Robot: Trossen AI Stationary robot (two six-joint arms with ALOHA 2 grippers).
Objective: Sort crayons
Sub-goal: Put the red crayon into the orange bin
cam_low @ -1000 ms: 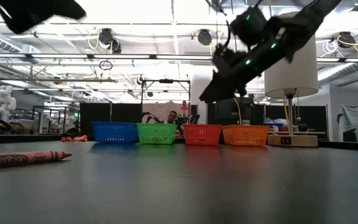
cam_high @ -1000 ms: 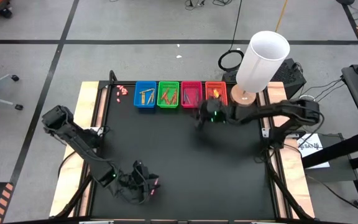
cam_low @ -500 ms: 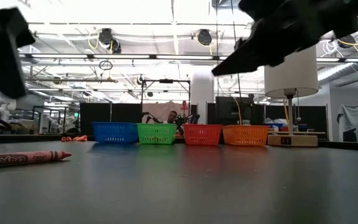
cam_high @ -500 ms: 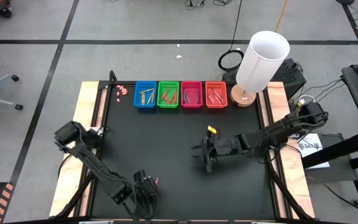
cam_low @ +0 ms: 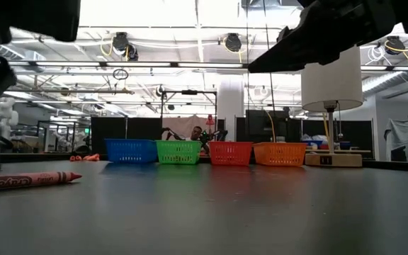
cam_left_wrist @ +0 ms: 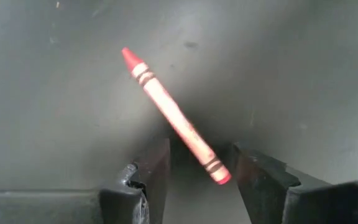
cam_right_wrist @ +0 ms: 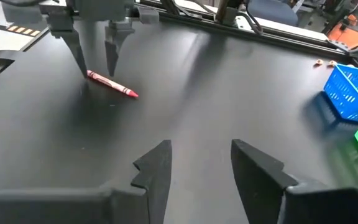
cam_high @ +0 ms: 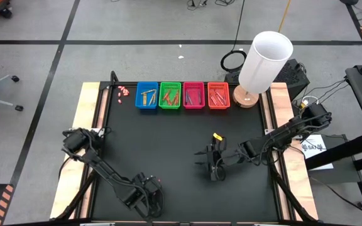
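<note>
Red crayon (cam_left_wrist: 174,118) lies flat on the black table (cam_high: 168,144), its near end between your left gripper (cam_left_wrist: 194,171)'s parted fingers, nothing held. Blue basket (cam_high: 146,96), green basket (cam_high: 170,95), pink basket (cam_high: 193,95) and orange basket (cam_high: 218,95) sit far beyond. Your right gripper (cam_right_wrist: 199,163) hovers mid-table, fingers wide, empty, the crayon well ahead of it.

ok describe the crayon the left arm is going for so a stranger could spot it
On the black table, look at the near left corner, far from the row of four baskets. There the left pincer stands open over a lone red crayon lying flat on the mat; every other crayon sits in a basket.
</note>
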